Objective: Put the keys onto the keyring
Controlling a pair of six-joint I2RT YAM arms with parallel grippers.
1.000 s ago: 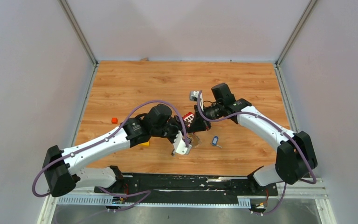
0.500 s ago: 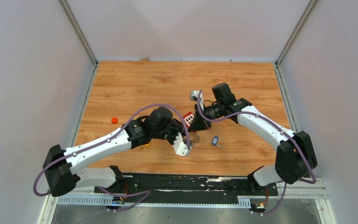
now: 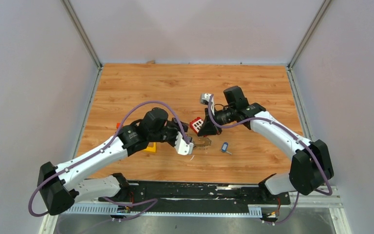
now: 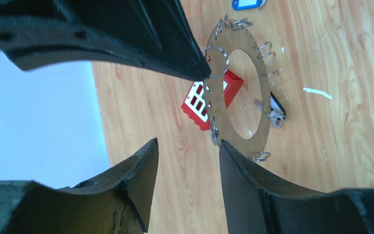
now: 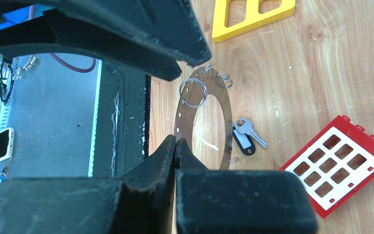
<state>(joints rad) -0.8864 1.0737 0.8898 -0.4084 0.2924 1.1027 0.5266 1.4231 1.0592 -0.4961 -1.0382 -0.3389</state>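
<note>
The keyring, a flat brownish ring with holes and a few small split rings, is lifted off the table on a tilt. My right gripper is shut on its rim. In the left wrist view the keyring hangs just beyond my left gripper, which is open and holds nothing. The black-headed key lies on the wood behind the ring, and shows again as the black key. The blue-headed key lies on the table right of the ring.
A red block with white squares sits just behind the ring, by the right gripper. A yellow frame lies under the left forearm. The table's front edge and black rail are in front of the ring.
My left arm has drawn back slightly to the left, away from the ring, and its jaws opened a little wider. The right gripper keeps its hold on the ring, barely moved.
</note>
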